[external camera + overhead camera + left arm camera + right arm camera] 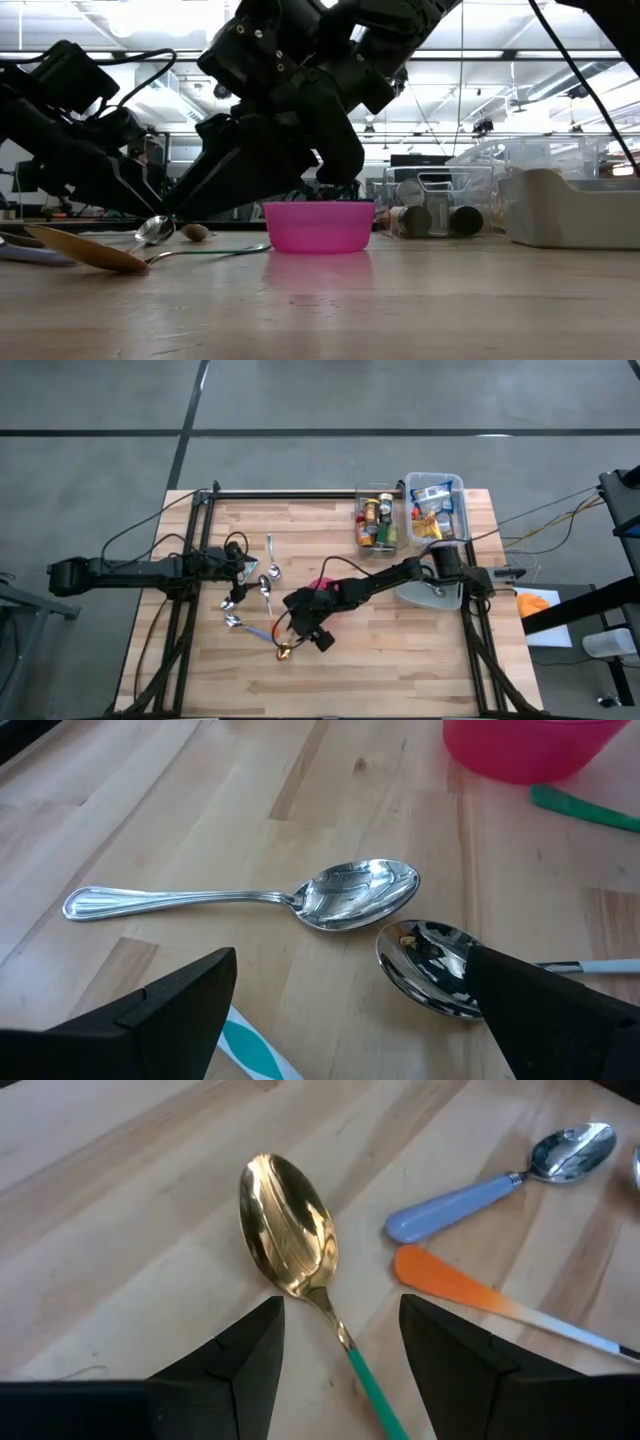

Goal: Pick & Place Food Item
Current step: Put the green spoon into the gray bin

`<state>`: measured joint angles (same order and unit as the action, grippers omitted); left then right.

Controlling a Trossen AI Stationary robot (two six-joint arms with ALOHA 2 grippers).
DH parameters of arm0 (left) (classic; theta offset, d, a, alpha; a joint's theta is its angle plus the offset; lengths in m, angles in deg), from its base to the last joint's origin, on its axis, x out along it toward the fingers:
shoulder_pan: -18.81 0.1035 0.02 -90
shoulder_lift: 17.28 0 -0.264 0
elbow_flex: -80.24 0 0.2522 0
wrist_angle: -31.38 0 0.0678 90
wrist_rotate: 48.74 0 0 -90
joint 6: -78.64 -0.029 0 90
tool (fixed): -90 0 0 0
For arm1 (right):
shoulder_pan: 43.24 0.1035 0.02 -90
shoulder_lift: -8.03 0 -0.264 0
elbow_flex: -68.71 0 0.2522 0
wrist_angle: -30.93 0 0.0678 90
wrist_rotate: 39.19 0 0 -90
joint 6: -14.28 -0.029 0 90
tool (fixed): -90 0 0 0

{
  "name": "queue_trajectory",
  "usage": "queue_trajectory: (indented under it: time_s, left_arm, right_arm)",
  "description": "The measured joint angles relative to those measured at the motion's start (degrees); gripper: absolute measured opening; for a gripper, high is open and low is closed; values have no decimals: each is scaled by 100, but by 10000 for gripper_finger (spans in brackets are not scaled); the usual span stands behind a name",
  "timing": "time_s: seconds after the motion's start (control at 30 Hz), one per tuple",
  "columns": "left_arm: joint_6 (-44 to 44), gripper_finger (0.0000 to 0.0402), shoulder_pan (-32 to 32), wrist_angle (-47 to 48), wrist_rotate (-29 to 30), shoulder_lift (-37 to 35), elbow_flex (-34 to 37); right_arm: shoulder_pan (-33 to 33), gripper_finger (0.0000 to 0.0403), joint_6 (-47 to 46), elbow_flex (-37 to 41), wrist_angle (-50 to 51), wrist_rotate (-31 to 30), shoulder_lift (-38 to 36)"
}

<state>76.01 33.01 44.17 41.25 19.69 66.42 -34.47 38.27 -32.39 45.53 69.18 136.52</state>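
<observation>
Right gripper (340, 1370) over the gold spoon (288, 1230), nothing held.
You've got its fingers apart astride the spoon's green handle, toward the table's (420, 660) front edge, pink bowl (317, 226) just behind. Left gripper (350, 1010) wide open above two steel spoons (355, 892), left of centre.

We see bare wood table (420, 650) open along the near edge and the whole near right side. Mid-table is crowded: a pink bowl (317, 226) sits beneath the right arm, and spoons lie scattered just beside it. A gold spoon (288, 1230) lies right before the right gripper (340, 1345), whose fingers stand apart. At the far edge a clear bin of jars (377, 517) and a snack bin (437, 506) block the way.
</observation>
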Motion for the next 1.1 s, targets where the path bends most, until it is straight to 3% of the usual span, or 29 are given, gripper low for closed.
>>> queue_trajectory:
  time_s: [0.5, 0.7, 1.1]
  left_arm:
    - [0, 396, 2, 0, 0, 0, 0]
    - [0, 396, 0, 0, 0, -4, -1]
    - [0, 396, 1, 1, 0, 0, -1]
  right_arm:
    - [11, 198, -307, 434, -701, 30, 35]
    - [-31, 198, -1014, 425, -1238, 53, 440]
    - [-114, 198, -605, 244, -1072, 57, 588]
